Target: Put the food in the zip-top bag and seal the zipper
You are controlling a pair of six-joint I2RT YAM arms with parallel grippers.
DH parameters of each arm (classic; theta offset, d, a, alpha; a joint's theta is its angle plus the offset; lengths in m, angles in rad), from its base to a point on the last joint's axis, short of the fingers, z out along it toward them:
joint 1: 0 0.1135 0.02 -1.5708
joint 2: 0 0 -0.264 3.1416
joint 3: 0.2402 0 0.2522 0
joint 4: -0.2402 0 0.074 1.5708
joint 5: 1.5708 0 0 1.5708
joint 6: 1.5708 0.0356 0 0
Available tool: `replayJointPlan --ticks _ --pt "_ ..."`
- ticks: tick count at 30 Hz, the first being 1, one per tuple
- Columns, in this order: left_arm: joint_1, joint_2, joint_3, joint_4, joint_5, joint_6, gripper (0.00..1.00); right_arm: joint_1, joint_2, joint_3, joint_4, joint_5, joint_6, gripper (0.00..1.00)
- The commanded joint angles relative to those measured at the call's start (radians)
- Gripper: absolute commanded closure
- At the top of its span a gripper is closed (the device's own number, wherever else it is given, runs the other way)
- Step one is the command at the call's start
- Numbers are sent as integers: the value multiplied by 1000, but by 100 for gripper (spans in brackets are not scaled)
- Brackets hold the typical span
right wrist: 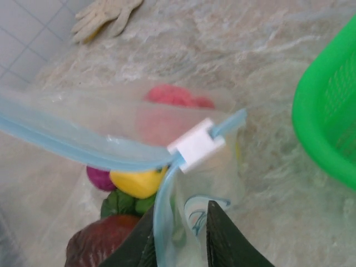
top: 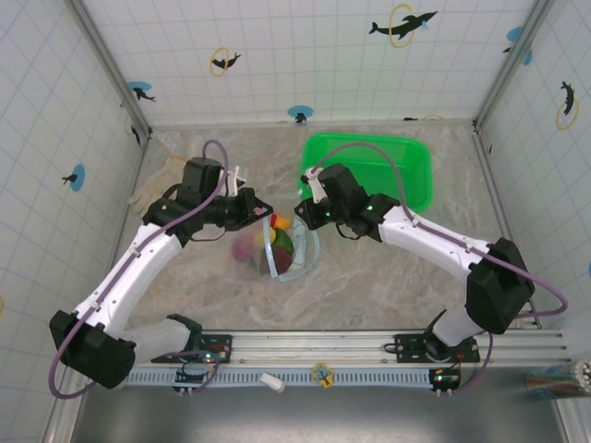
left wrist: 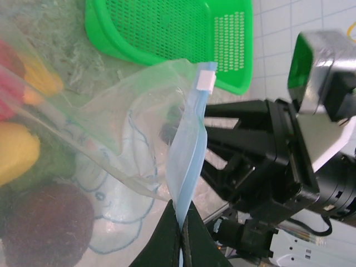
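Left arm point(top: 138, 258), white-shelled with black joints: extended from its near-left base diagonally inward, wrist turned toward centre. Left gripper point(left wrist: 181, 236): black fingers pressed together, clamped on the thin light-blue zipper strip point(left wrist: 186, 167). Right arm point(top: 434, 245), same build: extended from its near-right base inward. Right gripper point(right wrist: 182, 211): black fingers narrowly apart. The two grippers face each other, tips close, not touching.

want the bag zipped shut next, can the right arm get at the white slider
Probably yes. The slider sits just ahead of the right end effector, whose fingers stand apart, with only thin bag film near them. The left end effector pinches the zipper farther along, steadying it.
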Motion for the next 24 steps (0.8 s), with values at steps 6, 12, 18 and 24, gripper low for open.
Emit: replayJointPlan --ticks 6,12,18,24 --pt "8 -86 145 79 -34 25 63 -28 -26 151 50 -3 -89 81" --pt "8 -125 233 56 -125 107 56 -69 6 266 48 -121 -107 92" --pt "9 -127 216 -8 -215 119 56 -43 -13 302 -165 -77 -134 84" --pt "9 -121 142 -56 -233 94 57 -106 -201 109 -289 -71 83 72"
